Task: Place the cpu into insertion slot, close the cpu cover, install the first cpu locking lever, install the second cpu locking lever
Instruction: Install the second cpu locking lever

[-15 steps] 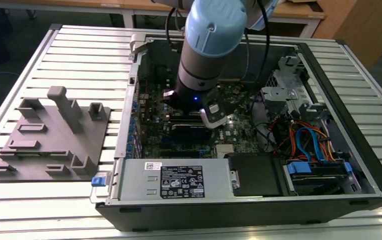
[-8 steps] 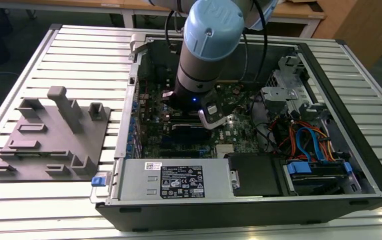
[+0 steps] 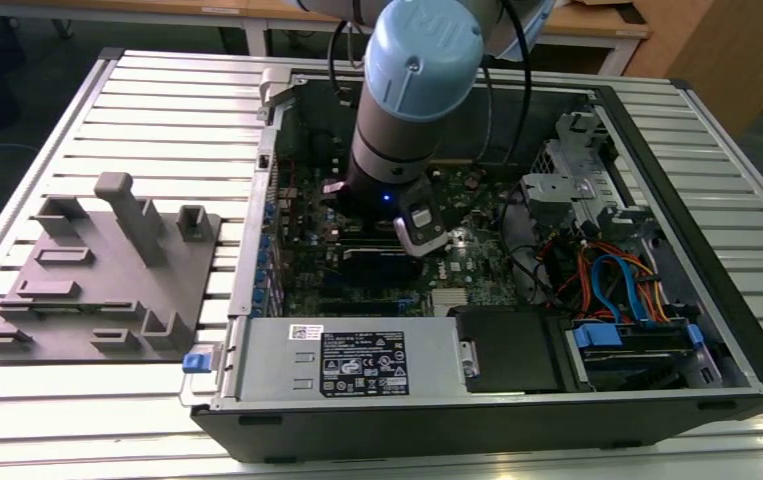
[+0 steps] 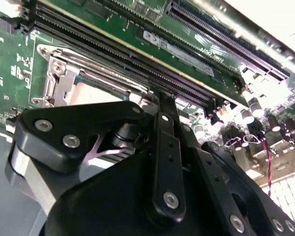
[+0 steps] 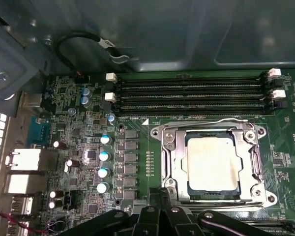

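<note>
The cpu [image 5: 211,162], a dull silver square chip, lies flat in the insertion slot [image 5: 258,189] on the green motherboard. The cpu cover [image 5: 173,152], a silvery frame with a square cut-out, lies down flat around the chip. A thin wire lever [image 5: 221,119] runs along the socket edge that faces the memory slots. My gripper [image 5: 162,194] is shut with nothing seen between its fingers, and its tips sit right at the opposite socket edge. In the second wrist view the black fingers [image 4: 163,128] hide part of the socket [image 4: 59,81]. In the exterior view the gripper [image 3: 432,243] reaches down into the open computer case.
Long black memory slots [image 5: 187,93] lie beside the socket, and a row of capacitors [image 5: 104,162] stands on its other side. The case walls [image 3: 701,200], the power supply [image 3: 354,365] and coloured cables [image 3: 621,280] crowd the arm. A grey fixture [image 3: 101,270] sits at the exterior view's left.
</note>
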Controlling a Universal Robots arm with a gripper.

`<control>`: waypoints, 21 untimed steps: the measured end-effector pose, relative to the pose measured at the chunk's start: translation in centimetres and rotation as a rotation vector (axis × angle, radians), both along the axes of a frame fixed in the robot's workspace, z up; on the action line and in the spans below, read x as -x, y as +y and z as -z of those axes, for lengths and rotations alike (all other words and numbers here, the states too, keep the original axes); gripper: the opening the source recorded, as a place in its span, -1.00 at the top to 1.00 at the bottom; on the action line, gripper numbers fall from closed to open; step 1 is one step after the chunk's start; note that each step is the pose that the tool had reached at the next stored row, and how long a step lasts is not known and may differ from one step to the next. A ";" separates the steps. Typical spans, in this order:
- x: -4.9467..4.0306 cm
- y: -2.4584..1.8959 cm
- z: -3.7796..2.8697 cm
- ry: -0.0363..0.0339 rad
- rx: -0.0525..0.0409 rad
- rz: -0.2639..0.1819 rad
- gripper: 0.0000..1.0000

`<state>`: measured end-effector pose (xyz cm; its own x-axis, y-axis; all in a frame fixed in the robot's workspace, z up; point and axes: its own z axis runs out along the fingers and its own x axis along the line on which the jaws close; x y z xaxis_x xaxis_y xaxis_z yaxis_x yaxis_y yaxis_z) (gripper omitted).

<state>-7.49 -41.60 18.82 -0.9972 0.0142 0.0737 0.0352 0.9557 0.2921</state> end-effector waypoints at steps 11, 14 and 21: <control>0.13 0.06 -1.12 0.0000 0.0000 0.000 0.80; 0.16 0.06 -1.69 0.0000 0.0000 0.000 0.80; 0.17 0.07 -2.58 -0.0001 -0.0012 0.000 0.80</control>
